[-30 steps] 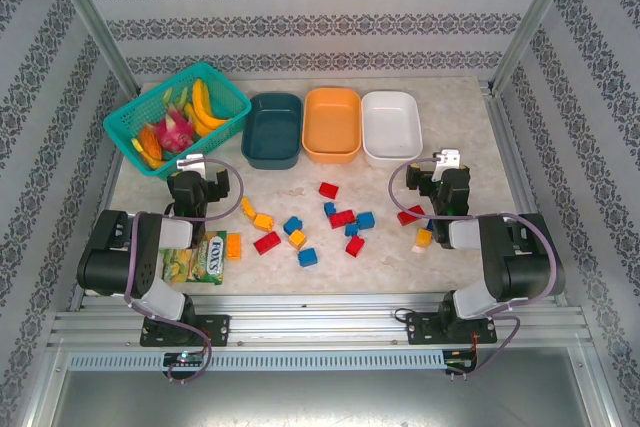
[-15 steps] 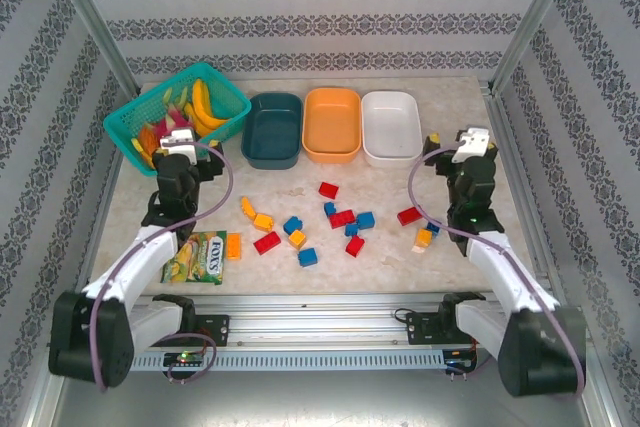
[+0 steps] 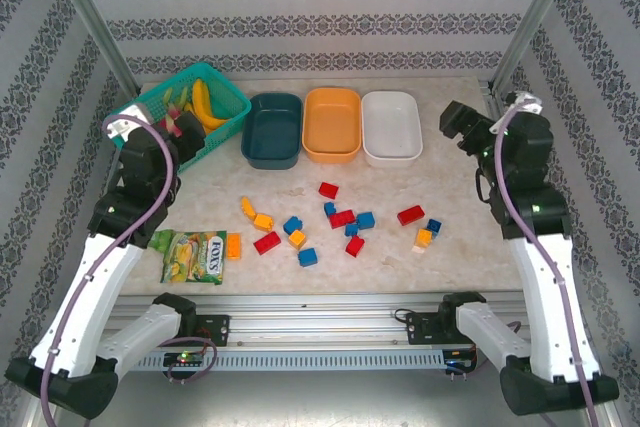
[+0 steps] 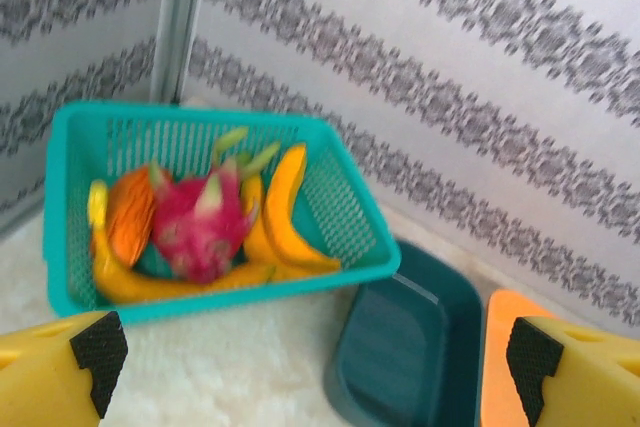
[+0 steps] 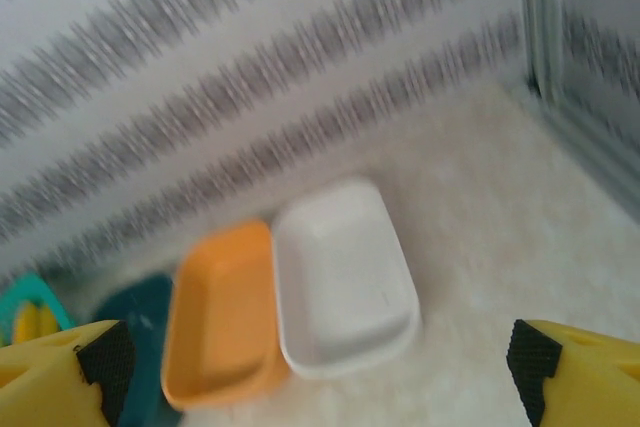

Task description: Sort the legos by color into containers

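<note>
- While my left claw (image 3: 188,139) and right claw (image 3: 456,125) hang released and empty, the bench (image 3: 470,247) holds every piece.
- Teal bin (image 3: 272,130), orange bin (image 3: 332,124) and white bin (image 3: 391,127) line its far edge, empty.
- Legos (image 3: 340,219) lie scattered mid-bench (none sorted); I'd start with an outlying one, descending squarely.

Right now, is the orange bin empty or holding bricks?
Empty: the orange bin has a bare floor from above; the bricks lie on the table in front.

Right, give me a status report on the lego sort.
Left gripper and right gripper open, empty. Legos all on the table; teal bin, orange bin, white bin empty. Snack packet beside one orange brick.
</note>
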Tool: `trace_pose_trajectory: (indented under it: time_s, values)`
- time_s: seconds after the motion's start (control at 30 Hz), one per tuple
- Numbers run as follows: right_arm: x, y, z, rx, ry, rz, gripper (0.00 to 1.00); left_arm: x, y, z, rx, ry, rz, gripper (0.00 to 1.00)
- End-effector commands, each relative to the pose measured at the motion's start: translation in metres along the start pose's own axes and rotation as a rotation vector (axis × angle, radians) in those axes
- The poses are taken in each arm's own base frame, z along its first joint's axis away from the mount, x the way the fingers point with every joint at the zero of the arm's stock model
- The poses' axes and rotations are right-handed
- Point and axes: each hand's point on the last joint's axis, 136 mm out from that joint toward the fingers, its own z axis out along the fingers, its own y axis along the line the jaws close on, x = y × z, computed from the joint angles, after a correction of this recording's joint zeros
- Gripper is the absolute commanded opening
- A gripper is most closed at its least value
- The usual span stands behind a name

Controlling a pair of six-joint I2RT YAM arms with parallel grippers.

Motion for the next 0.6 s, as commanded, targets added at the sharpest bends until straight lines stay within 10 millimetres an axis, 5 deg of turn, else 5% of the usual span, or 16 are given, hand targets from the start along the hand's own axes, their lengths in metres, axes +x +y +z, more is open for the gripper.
trace_pose_trajectory:
  time_s: [0.0, 0.23, 0.4, 0.57]
  values:
    - [0.037, -0.021, -0.014, 0.126, 0.22, 0.017, 0.95, 0.044, 0.008, 0.001, -0.04, 0.228, -0.012, 1.0]
    - [0.088, -0.049, -0.025, 0.361, 0.538, 0.006, 0.84, 0.095, -0.021, 0.001, 0.058, 0.561, 0.07, 1.0]
    - [0.147, -0.072, -0.008, 0.402, 0.704, 0.054, 0.83, 0.152, -0.059, -0.014, 0.231, 0.749, 0.057, 1.0]
    - [0.2, -0.096, 0.019, 0.438, 0.817, 0.094, 0.74, 0.187, -0.103, -0.034, 0.417, 0.805, 0.05, 1.0]
